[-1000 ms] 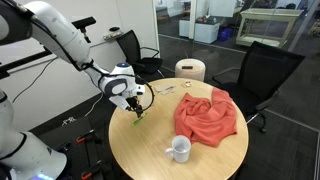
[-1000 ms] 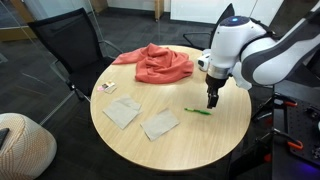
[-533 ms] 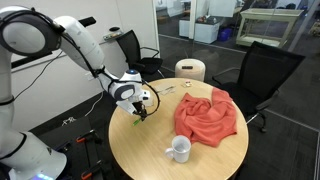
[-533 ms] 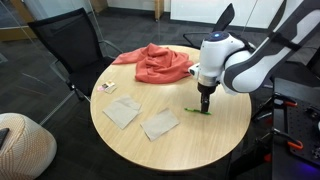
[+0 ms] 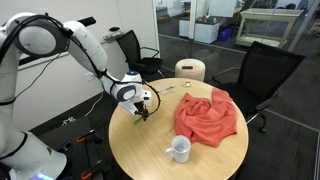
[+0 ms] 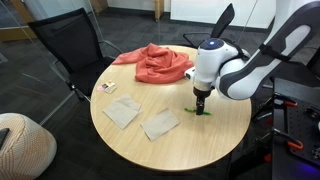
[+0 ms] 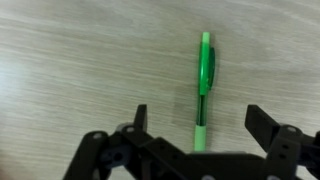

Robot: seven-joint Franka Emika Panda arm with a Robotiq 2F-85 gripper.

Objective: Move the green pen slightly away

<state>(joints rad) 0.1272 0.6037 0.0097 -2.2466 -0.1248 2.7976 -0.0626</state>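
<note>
The green pen (image 7: 205, 85) lies flat on the round wooden table (image 7: 70, 60) and runs straight up the wrist view, its lower end between my fingers. My gripper (image 7: 198, 122) is open, with one finger on each side of the pen and not touching it. In both exterior views the gripper (image 5: 141, 112) (image 6: 203, 107) is down right over the pen (image 5: 137, 120) (image 6: 197, 111), which it partly hides.
A crumpled red-orange cloth (image 5: 208, 113) (image 6: 155, 63) lies across the table. A white mug (image 5: 180, 149) stands near the rim. Two flat grey-white pads (image 6: 122, 113) (image 6: 160, 124) and a small card (image 6: 107, 88) lie on the table. Black office chairs (image 5: 262, 70) stand around it.
My gripper has come down and shifted a little inward over the table onto the pen. The pen has not moved.
</note>
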